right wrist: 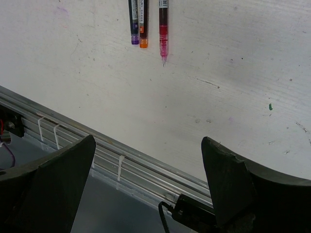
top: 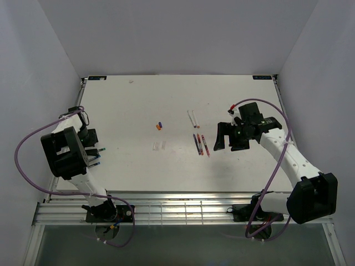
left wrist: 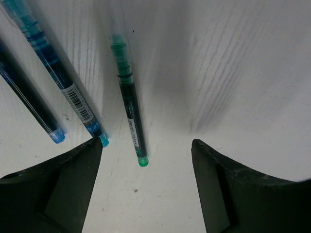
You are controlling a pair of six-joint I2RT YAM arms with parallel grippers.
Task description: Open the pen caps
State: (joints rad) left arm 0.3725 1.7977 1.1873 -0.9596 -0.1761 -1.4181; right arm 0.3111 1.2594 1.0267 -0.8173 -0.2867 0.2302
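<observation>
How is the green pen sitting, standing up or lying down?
Lying down: the green pen rests flat on the white table, with its whole length along the surface.

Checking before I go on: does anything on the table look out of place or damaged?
Nothing spilled or broken. The pen caps lie loose mid-table, apart from the pens to their right; the red pen in the right wrist view shows a bare tip.

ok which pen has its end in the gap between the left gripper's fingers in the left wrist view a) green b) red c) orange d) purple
a, the green pen lies on the table with its near end between the fingers of the open left gripper
</observation>
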